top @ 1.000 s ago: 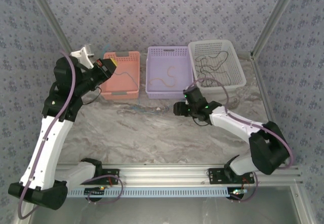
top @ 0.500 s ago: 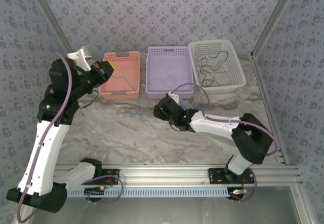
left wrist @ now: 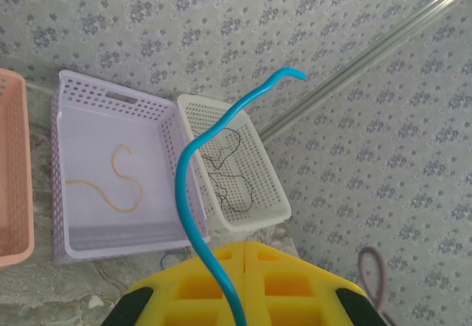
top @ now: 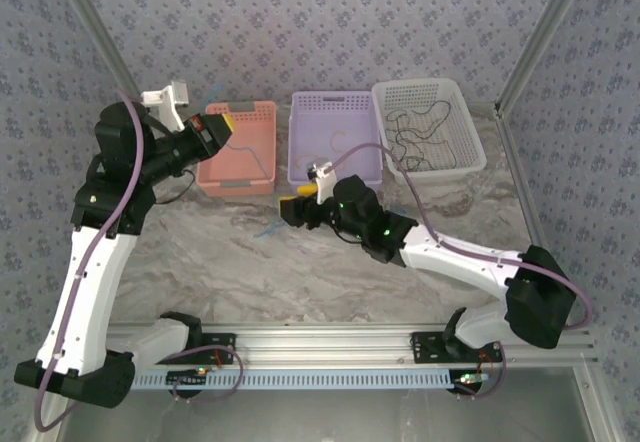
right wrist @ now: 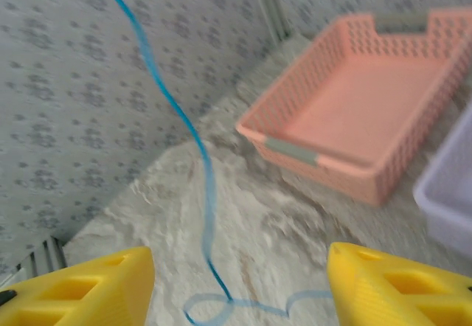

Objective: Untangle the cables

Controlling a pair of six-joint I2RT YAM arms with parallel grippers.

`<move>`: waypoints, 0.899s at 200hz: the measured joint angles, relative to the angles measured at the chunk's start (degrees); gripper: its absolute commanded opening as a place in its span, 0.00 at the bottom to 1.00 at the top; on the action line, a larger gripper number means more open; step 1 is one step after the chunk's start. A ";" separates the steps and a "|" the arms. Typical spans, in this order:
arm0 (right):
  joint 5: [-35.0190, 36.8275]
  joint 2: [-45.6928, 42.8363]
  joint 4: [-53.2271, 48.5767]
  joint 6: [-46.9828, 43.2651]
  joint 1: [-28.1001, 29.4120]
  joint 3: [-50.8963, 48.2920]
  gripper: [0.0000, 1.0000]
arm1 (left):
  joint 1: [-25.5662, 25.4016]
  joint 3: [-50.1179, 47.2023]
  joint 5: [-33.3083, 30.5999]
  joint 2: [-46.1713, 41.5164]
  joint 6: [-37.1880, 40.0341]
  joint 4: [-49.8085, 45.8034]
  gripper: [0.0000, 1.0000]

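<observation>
Table (top: 300, 282): grey-white marbled top. Three perforated plastic baskets stand in a row along its far edge, near the back wall (top: 320, 22).

Pink basket (top: 250, 112) on the left, purple basket (top: 335, 98) in the middle, white basket (top: 425, 86) on the right. All upright, open side up. A narrow gap separates pink from purple. Purple and white meet at the rims or nearly so; contact cannot be confirmed. The right wrist view shows a grey handle strip on the pink basket's end wall.

Walls carry blue-grey floral wallpaper. Metal posts (top: 535, 37) run up both rear corners. An aluminium rail (top: 330, 340) spans the near edge, with a slotted strip (top: 330, 377) just in front of it.
</observation>
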 measured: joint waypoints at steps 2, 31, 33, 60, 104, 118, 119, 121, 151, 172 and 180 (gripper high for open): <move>-0.20 0.04 -0.22 -0.39 0.04 0.63 0.66 | 0.00 0.00 0.20 0.04 0.13 0.02 0.00; -1.49 1.09 -2.78 -5.92 0.17 9.70 0.67 | 0.00 0.00 3.39 1.22 1.42 0.02 0.00; -1.55 1.25 -2.86 -6.14 0.17 10.19 0.67 | 0.00 0.00 3.63 1.33 1.51 0.02 0.00; -2.91 4.66 -5.03 -9.81 0.17 19.26 0.67 | 0.00 -0.22 6.34 2.78 2.49 0.04 0.00; -7.56 10.88 -8.74 -12.90 0.15 27.45 0.66 | 0.00 -0.55 9.07 3.56 3.80 0.02 0.00; -9.33 11.87 -10.12 -13.31 0.15 27.54 0.65 | 0.00 -0.55 9.66 3.74 4.24 0.02 0.00; -9.40 11.91 -10.19 -13.33 0.15 27.54 0.65 | 0.00 -0.55 9.68 3.76 4.26 0.02 0.00; -9.64 12.04 -10.38 -13.40 0.15 27.54 0.65 | 0.00 -0.55 9.79 3.80 4.44 0.02 0.00; -11.32 13.29 -11.89 -14.10 0.00 28.26 0.39 | -0.02 -0.63 10.95 4.70 5.11 0.02 0.00; -11.98 14.60 -12.85 -14.36 -0.31 30.32 0.14 | -0.02 -1.22 11.10 4.92 5.31 0.02 0.00; -12.22 15.08 -13.09 -14.73 -0.42 31.01 0.07 | -0.02 -1.42 11.10 4.92 5.38 -0.02 0.00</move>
